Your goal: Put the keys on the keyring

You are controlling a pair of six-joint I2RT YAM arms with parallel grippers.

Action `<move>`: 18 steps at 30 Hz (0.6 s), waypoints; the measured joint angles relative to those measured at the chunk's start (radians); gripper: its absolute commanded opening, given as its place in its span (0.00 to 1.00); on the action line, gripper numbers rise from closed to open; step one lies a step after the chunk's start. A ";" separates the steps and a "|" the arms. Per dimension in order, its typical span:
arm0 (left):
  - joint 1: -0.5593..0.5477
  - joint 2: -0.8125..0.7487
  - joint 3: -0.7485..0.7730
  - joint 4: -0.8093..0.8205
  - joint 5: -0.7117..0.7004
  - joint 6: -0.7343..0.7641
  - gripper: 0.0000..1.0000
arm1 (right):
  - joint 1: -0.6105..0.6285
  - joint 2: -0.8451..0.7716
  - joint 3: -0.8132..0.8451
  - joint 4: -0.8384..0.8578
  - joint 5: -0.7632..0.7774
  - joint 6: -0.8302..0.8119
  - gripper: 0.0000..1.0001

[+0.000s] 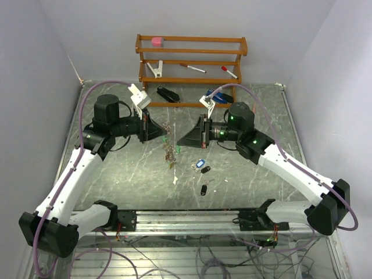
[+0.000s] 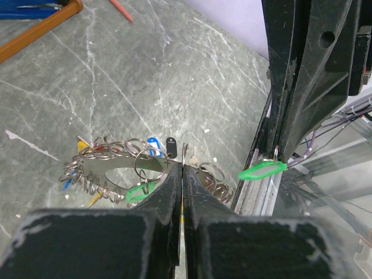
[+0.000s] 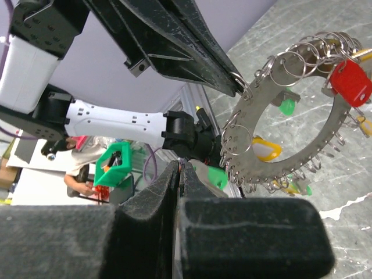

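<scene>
On the overhead camera both arms reach in toward the middle of the dark green marbled surface (image 1: 133,180), their tips facing each other and close together. My left gripper (image 2: 182,170) has its jaws clenched on the flat silvery keyring (image 3: 247,125), a plate-like loop crowded with small split rings and red, yellow, blue and green tags. It grips the loop by its rim and holds it up off the surface, between the two arms.

My right gripper (image 3: 178,167) is clenched too. On the left wrist camera a green-tagged key (image 2: 261,170) hangs from its tip by a small wire ring, just beside the keyring. I cannot tell whether the two touch.

The loose keys lie on the surface to the right of the loop and nearer to me. A blue-tagged key (image 1: 200,164) sits just beside a black-headed key (image 1: 206,170), and a second black key (image 1: 204,189) lies nearer again. A brown wooden rack (image 1: 192,39) stands at the far edge.
</scene>
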 measured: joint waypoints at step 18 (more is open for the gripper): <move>0.000 0.000 0.001 -0.017 -0.027 0.023 0.07 | 0.021 0.109 0.156 -0.129 0.209 0.005 0.00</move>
